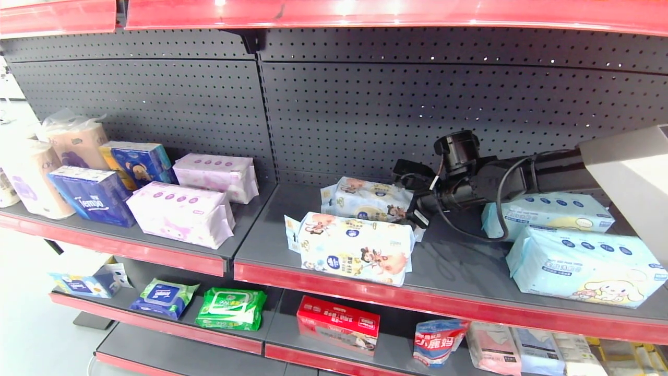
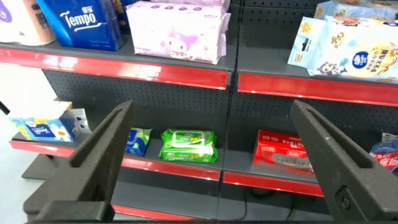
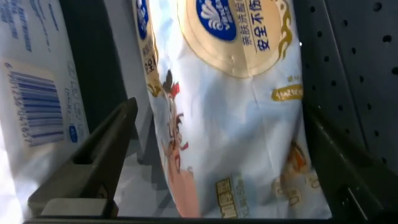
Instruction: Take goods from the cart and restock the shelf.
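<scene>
Restocking of the shelf, right arm at work. The right claw is seen at the rear pack of soft tissues, which lies on the dark metal shelf board close to the perforated back panel, just behind a like front pack. In the right wrist view the pack is shown between the spread fingers of the claw; a gap is seen at one finger, so the claw is judged released, around the pack and not clamped on it. The left claw is held wide apart and empty, facing the lower shelves.

Handling, as judged: the pack is taken to be light and compressible, a paper filling in thin glossy film printed with cartoon figures. The film is creased and is expected to be slippery; the filling should yield under pressure and not break. Hold is best taken across the short width at mid-length, where the body is fullest; the flat crimped end seams would give poor purchase.

Neighbouring goods: pink packs to the left and pale blue packs to the right, all pillow-shaped and film-wrapped.
</scene>
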Tool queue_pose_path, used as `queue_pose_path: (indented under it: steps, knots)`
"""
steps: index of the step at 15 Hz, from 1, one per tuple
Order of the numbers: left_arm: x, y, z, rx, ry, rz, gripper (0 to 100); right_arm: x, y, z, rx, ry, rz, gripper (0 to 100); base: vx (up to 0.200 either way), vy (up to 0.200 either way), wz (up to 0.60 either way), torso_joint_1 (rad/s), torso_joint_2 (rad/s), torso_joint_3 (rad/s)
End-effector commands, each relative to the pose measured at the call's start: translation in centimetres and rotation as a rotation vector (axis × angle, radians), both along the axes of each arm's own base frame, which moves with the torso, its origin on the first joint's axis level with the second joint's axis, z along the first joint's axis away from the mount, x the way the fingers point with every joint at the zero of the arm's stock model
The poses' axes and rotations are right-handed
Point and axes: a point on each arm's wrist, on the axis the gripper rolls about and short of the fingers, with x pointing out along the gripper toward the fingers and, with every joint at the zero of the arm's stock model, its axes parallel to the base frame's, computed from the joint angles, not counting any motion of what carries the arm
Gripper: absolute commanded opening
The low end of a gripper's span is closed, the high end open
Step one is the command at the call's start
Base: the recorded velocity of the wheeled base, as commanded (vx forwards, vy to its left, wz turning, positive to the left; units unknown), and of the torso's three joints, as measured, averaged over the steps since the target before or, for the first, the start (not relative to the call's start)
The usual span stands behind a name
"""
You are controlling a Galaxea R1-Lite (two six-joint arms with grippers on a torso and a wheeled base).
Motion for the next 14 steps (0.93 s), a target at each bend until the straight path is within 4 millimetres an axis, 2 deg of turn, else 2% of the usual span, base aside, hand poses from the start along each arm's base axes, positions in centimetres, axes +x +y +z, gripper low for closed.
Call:
queue_pose_path:
  steps: [1, 3, 8, 14]
  knots:
    - [0.0, 0.0, 0.0, 0.000, 0.001, 0.000, 100, 0.0, 0.0, 0.0, 0.001, -0.002, 0.000, 100, 0.000, 0.000, 0.00, 0.000, 0.00, 0.000]
    - [0.0, 0.0, 0.0, 0.000, 0.001, 0.000, 100, 0.2, -0.2, 0.1, 0.005, -0.005, -0.008, 100, 0.000, 0.000, 0.00, 0.000, 0.00, 0.000]
    - [0.0, 0.0, 0.0, 0.000, 0.001, 0.000, 100, -0.3, -2.8, 0.5, 0.043, 0.039, -0.077, 100, 0.000, 0.000, 0.00, 0.000, 0.00, 0.000]
    - [0.0, 0.0, 0.0, 0.000, 0.001, 0.000, 100, -0.7, -2.8, -0.1, 0.092, 0.104, -0.112, 100, 0.000, 0.000, 0.00, 0.000, 0.00, 0.000]
